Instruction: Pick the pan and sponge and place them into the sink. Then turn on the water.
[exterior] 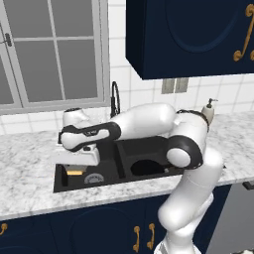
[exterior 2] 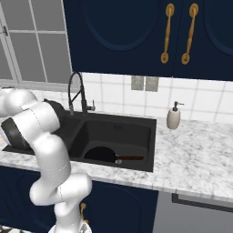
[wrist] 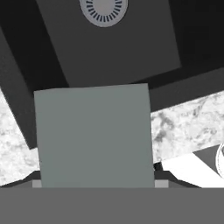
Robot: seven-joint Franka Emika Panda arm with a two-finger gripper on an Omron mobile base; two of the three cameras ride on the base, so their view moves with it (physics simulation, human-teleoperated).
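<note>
Holding the sponge (wrist: 92, 135) between widely parted jaws, gripper (exterior: 79, 166) hangs over the left basin of the sink (exterior: 62, 184) | sponge: grey-green top faces the hand camera, drain grate (wrist: 103, 9) beyond it | pan (exterior 2: 101, 154): lying in the right basin, done | left: release sponge, then faucet (exterior 2: 76, 93) lever; no stream visible.

matte black sink (exterior 2: 136, 125), marbled counter (exterior 2: 191, 159)

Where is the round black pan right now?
The round black pan lies on the floor of the right basin of the matte black double sink in the right base view, its handle pointing toward the beige soap dispenser's side.
</note>
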